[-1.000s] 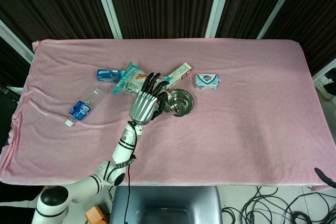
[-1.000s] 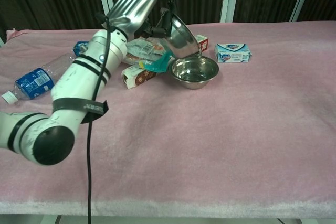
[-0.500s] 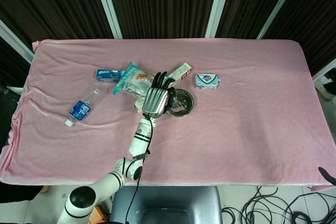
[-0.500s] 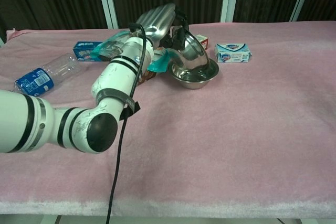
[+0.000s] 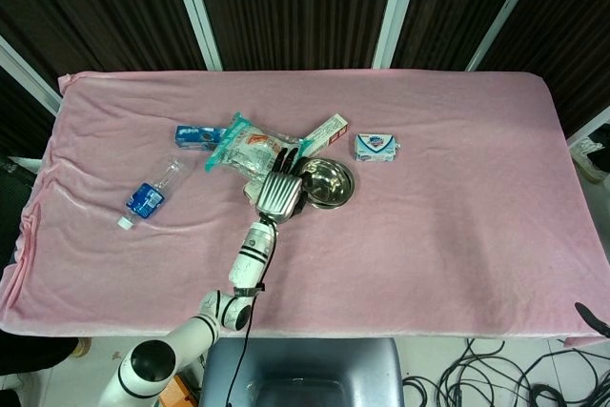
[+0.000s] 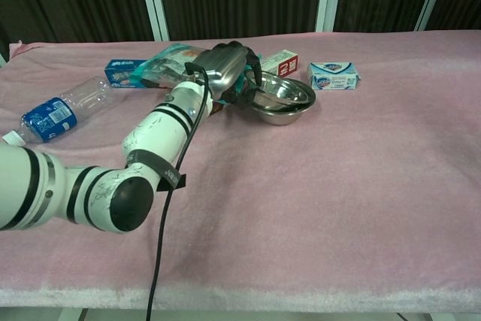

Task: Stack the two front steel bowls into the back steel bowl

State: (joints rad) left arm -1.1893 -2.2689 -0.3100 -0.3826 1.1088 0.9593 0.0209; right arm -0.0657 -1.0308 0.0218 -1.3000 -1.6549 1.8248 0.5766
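The steel bowls stand as one nested stack (image 5: 329, 182) in the middle of the pink table. In the chest view the top steel bowl (image 6: 287, 89) sits slightly tilted inside the lower bowl (image 6: 282, 116). My left hand (image 5: 282, 192) (image 6: 228, 70) lies low at the stack's left side, and its dark fingers (image 6: 250, 83) grip the top bowl's left rim. How many bowls lie in the stack cannot be told. The head view shows only a dark tip of my right hand, at its right edge.
Behind the left hand lie a snack bag (image 5: 250, 148), a blue box (image 5: 195, 135) and a red-and-white box (image 5: 329, 129). A soap pack (image 5: 376, 147) lies right of the bowls. A water bottle (image 5: 148, 197) lies at the left.
My left hand has carried the tilted steel bowl down and to the right, from above the table into the stack. The bowl now lies nearly level inside the lower one.
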